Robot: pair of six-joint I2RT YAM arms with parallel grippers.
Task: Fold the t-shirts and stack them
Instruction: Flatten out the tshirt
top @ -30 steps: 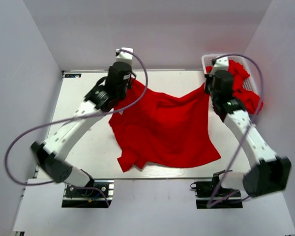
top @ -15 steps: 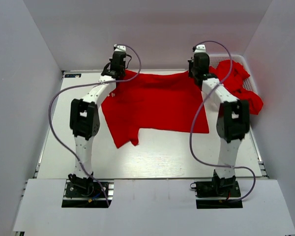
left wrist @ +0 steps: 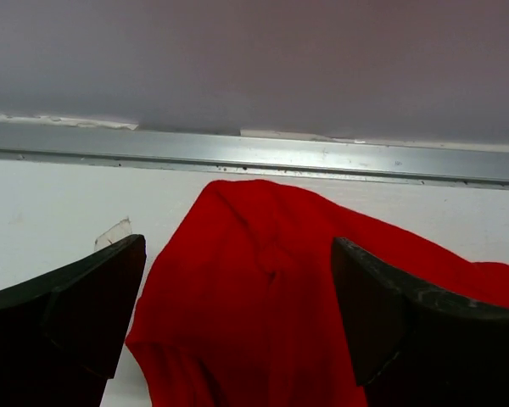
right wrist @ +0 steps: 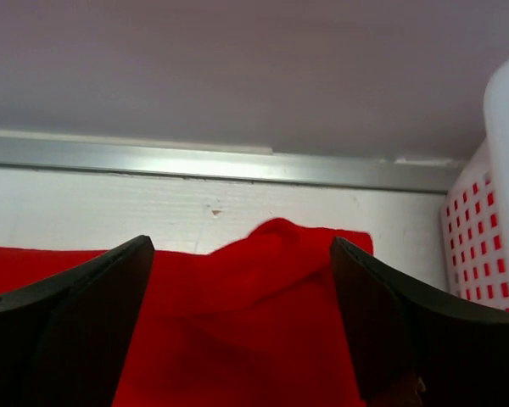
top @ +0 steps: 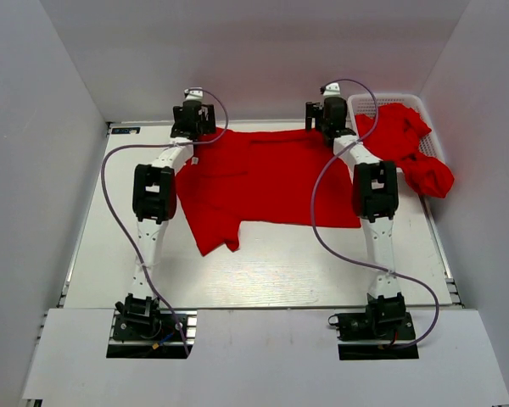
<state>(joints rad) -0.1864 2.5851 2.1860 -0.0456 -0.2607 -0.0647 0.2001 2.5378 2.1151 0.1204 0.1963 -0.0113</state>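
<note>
Both arms (top: 155, 191) stretch far forward, jaws spread over the t-shirt (top: 267, 178).

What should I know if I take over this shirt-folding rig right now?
Left claw: open, holding nothing, over the far left corner of the spread t-shirt.
Right claw: open, holding nothing, over its far right corner.
The spread t-shirt lies flat on the table, top edge along the far side. The other t-shirts are heaped in the white basket at far right, spilling over its rim.
Done: one shirt laid out.
Left: fold it, then fold and stack the rest; no stack yet.
</note>
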